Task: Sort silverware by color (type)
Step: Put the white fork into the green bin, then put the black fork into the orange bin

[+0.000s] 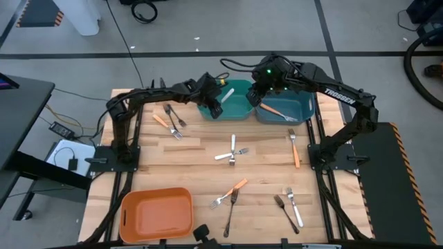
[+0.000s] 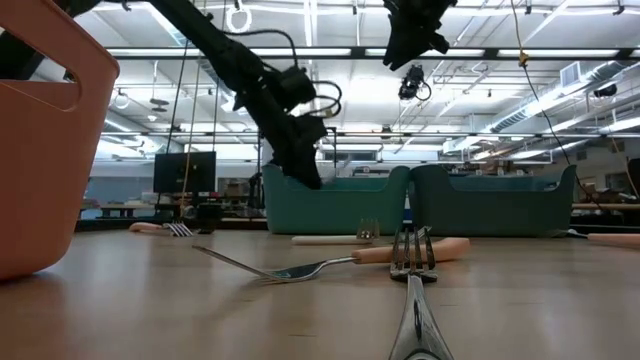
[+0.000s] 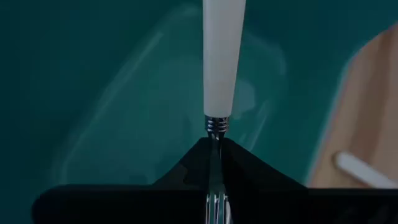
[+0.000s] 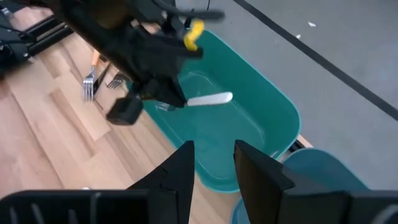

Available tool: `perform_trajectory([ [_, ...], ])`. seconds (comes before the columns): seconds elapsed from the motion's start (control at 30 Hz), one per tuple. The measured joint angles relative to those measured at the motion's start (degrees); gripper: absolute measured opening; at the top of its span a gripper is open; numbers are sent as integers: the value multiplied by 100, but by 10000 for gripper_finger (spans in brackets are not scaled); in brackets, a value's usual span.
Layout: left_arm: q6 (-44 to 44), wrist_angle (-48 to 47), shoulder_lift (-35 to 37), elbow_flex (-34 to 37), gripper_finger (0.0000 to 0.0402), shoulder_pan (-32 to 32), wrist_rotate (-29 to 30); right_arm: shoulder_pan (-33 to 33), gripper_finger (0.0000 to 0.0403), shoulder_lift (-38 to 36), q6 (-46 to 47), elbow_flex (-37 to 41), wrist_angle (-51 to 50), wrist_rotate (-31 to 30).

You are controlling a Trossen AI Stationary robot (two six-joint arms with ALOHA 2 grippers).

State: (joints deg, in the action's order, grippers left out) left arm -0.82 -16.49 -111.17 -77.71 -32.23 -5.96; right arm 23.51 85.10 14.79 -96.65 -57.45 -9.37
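Note:
My left gripper [image 3: 214, 144] hangs over the teal bin [image 1: 243, 108] with its fingers on a white-handled fork [image 4: 211, 98]. The white handle [image 3: 222, 56] sticks out from the fingers, above the bin's floor. My right gripper [image 4: 214, 154] is open and holds nothing. It hovers higher, over the place where the teal bin meets the blue bin [image 1: 294, 109]. An orange-handled fork [image 1: 277, 111] lies in the blue bin. Several more forks lie flat on the wooden table [image 1: 194, 159]. My left gripper pinches the fork's metal neck [image 3: 214, 149] between its two fingers, just behind the ringed collar at the handle's base. The fingers slant down from the table's left, and the fork lies across them, handle toward the back right. The fork is clear of the bin.
An orange bin [image 1: 156, 213] stands at the near left. Loose forks lie at the far left [image 1: 173, 123], crossed in the middle [image 1: 232, 153], at the right [image 1: 295, 149], and near the front edge [image 1: 232, 195] [image 1: 289, 207]. Bare wood shows between these groups.

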Motion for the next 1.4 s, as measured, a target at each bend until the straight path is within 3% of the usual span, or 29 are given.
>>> perform_trajectory([
  [0.3, -6, -223, -73, -191, 98, -44, -211, 0, 121, 0, 22, 1, -2, 83],
  [0.6, 927, -2912, -46, -2072, 100, -61, -333, -64, 121, 0, -475, 1, -248, 900],
  [1.0, 1021, -5535, 18, -3868, 100, -280, -327, -772, 121, 2, -924, -1, -1807, 916],
  [1.4, 261, -5085, 1045, -3934, 101, 172, -426, -1488, 121, -22, -143, 781, -3005, 925],
])
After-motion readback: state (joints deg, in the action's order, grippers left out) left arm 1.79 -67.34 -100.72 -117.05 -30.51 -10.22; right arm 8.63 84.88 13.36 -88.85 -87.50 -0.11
